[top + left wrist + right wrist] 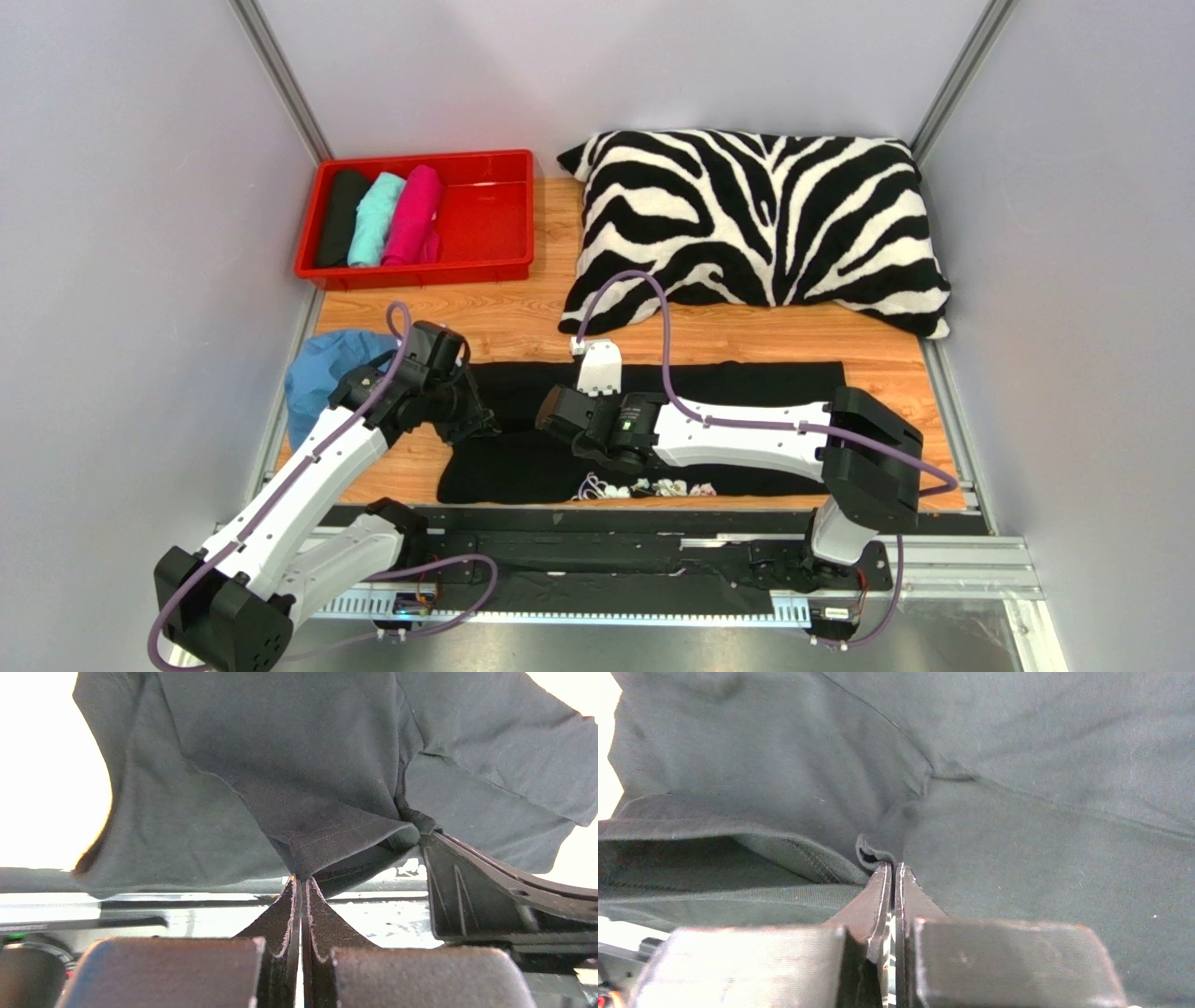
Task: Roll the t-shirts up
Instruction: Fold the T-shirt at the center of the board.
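Note:
A black t-shirt with small white print lies spread across the wooden table near the front. My left gripper is shut on a hemmed edge of this shirt at its left end and holds it lifted. My right gripper is shut on a fold of the same shirt close beside the left one. Three rolled t-shirts lie side by side in the red tray: black, teal and pink.
A zebra-striped pillow fills the back right of the table. A crumpled blue cloth lies at the left edge by my left arm. Grey walls close in both sides. A metal rail runs along the front edge.

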`<state>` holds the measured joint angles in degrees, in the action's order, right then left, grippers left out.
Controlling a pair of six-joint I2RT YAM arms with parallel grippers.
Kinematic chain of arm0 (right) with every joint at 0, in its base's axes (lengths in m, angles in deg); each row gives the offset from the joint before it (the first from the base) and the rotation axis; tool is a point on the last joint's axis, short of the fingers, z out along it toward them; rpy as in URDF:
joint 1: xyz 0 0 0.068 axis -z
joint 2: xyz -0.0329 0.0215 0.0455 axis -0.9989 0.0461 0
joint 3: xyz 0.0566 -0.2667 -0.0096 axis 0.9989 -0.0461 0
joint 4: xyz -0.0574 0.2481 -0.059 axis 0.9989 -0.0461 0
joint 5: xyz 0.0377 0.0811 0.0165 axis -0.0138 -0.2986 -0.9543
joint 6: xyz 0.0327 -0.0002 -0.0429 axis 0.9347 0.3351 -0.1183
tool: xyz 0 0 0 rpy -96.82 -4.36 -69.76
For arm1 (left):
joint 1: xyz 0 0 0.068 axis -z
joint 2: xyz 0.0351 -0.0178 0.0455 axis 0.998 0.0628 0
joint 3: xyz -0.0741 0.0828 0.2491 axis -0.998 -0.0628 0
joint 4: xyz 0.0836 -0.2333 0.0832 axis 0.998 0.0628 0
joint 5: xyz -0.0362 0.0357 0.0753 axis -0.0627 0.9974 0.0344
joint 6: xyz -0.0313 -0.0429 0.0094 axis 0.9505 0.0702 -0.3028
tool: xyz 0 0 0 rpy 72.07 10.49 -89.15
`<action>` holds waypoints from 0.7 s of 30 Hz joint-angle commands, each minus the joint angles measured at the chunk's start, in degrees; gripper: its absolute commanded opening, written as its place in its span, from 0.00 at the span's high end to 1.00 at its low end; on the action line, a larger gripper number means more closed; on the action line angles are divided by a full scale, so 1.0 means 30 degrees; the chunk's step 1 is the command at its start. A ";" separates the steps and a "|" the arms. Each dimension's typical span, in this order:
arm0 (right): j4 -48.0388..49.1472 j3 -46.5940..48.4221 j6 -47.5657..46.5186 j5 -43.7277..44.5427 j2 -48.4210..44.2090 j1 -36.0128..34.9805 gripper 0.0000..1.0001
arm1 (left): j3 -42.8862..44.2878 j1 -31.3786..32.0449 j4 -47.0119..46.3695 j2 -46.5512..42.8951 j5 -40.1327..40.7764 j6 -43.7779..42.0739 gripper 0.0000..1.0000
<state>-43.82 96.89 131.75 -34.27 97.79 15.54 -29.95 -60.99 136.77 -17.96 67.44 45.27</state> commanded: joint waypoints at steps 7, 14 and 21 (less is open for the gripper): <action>0.2309 -0.1994 0.0743 -0.1337 0.0267 -0.0144 0.94 | -0.3927 -0.0091 -0.2579 0.0234 -0.2399 0.1939 0.95; 0.0907 -0.1614 -0.0311 -0.0931 -0.1545 -0.0438 0.55 | -0.1033 -0.0091 -0.1499 -0.0524 -0.0502 0.0094 0.55; -0.0443 -0.1292 -0.1805 0.0391 -0.2955 0.1080 0.54 | 0.0964 -0.0091 -0.3134 0.2048 -0.0640 -0.0670 0.75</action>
<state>-42.88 91.15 129.45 -37.09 90.93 15.28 -29.03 -61.02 131.39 -16.80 65.78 45.51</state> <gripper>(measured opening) 0.465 0.343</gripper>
